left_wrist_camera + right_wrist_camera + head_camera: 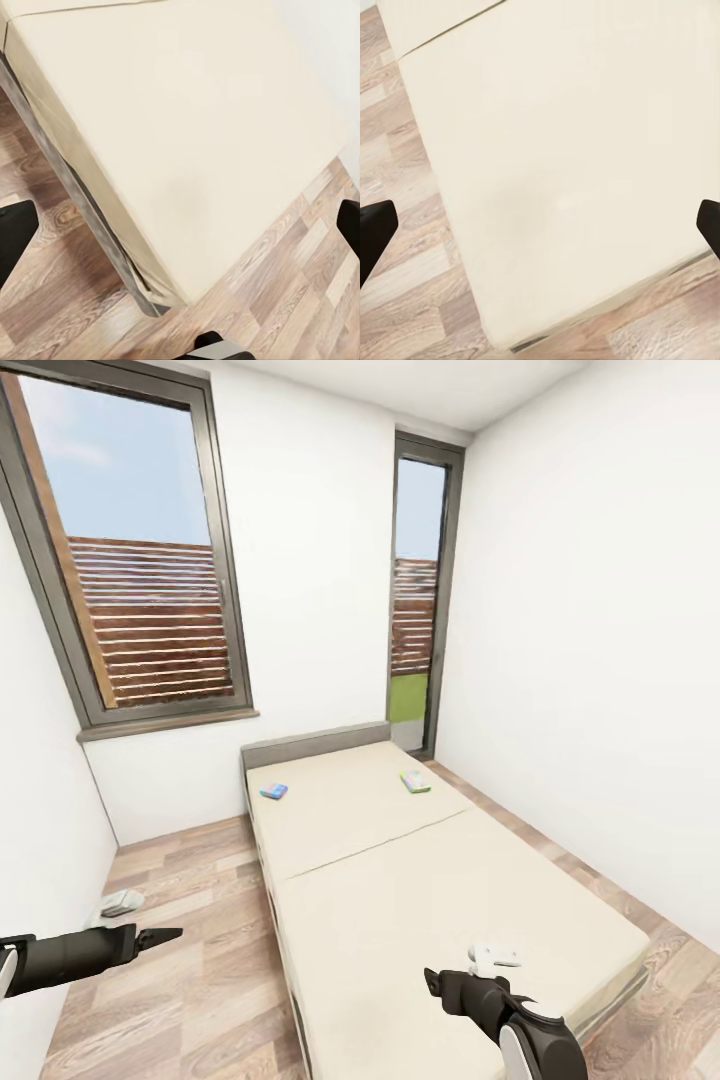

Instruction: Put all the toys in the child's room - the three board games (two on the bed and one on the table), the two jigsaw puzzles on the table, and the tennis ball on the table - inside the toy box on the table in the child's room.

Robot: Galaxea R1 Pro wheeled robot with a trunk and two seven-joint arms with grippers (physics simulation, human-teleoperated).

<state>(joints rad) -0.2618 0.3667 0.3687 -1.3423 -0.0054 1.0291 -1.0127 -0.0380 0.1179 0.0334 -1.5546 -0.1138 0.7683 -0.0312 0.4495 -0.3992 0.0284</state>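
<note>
Beige bed point(420, 890) ahead of both end effectors; left point(160, 936) and right point(432, 982) spread wide, empty. Two board games point(274, 792) point(415, 782) far beyond, near headboard. Likely light, stiff, thin: pinch along an edge.

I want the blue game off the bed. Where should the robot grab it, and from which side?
The blue board game lies flat on the bed, near the headboard, on the window side. It is thin, so probably best to pinch a long edge from above, coming along the bed's floor side. Both the left hand and the right hand are far from it.
</note>
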